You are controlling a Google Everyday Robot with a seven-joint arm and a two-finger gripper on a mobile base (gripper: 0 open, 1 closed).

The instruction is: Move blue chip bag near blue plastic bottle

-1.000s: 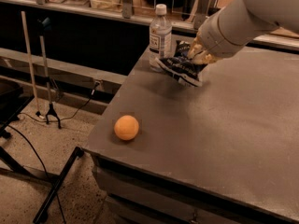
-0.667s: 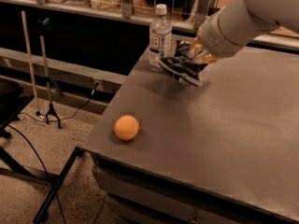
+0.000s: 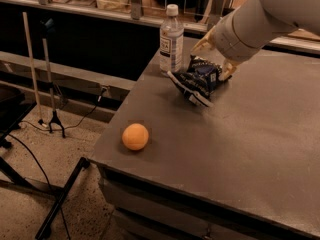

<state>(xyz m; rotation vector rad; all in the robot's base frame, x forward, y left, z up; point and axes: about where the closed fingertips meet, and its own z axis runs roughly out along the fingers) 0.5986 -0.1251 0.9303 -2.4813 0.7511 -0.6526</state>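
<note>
The blue chip bag (image 3: 196,82) is dark navy with white lettering. It lies crumpled on the grey table (image 3: 250,144), just right of the blue plastic bottle (image 3: 171,40). The bottle is clear with a white cap and label and stands upright near the table's back left corner. My gripper (image 3: 216,57) is at the bag's far end. Its yellowish fingers (image 3: 204,43) stand apart on either side of that end, and the bag rests on the table. The bag's left corner overlaps the bottle's base in view.
An orange ball (image 3: 135,136) sits near the table's front left edge. A shelf rail (image 3: 90,11) with goods runs behind the table. A stand with cables (image 3: 52,119) is on the floor at the left.
The bag has come down slightly and now lies on the table beside the bottle. The gripper's fingers look wider apart. The bottle and ball have not moved.
</note>
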